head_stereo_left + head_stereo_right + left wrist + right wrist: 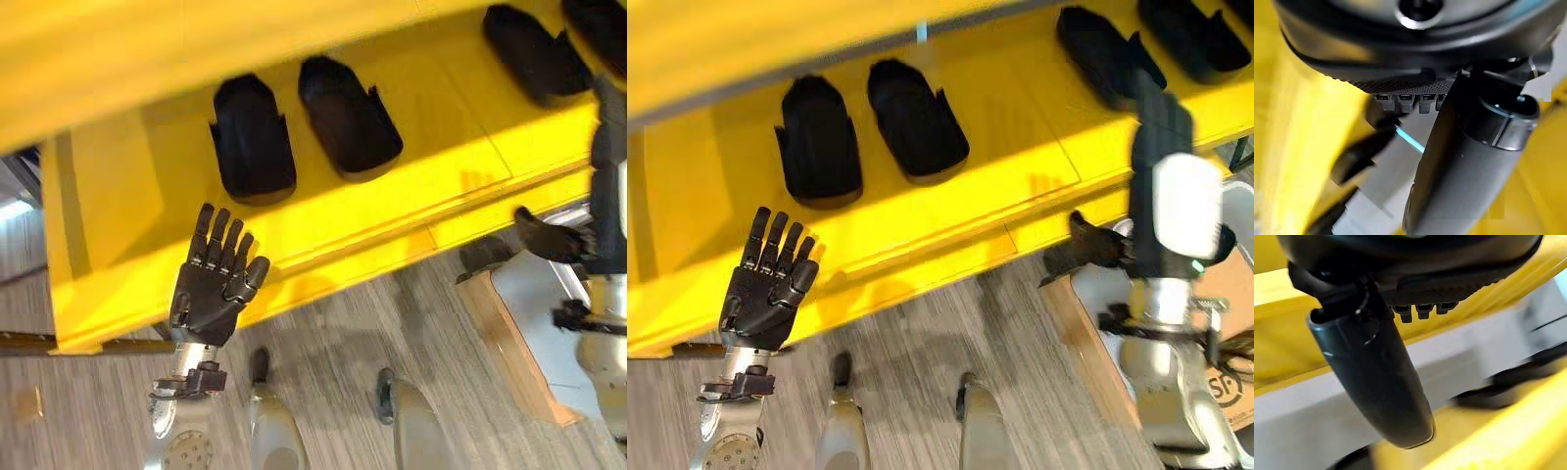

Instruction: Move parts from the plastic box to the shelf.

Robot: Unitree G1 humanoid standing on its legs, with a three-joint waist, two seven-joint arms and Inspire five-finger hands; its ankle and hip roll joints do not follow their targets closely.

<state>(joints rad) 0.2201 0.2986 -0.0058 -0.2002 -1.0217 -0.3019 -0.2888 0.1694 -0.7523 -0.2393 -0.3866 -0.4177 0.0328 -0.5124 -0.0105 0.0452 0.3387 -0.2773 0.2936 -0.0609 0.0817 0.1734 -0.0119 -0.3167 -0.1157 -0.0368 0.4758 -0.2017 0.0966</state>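
Yellow shelf (323,230), black parts (253,137), "SF" legible on the cardboard.

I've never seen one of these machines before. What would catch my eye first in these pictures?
First, the bright yellow shelf across the upper part of the head views, with black parts lying in a row on it. Next, the left hand, dark, fingers spread and straight, raised in front of the shelf's front edge and holding nothing. At the right, the right hand shows near a white plastic box on the floor side.
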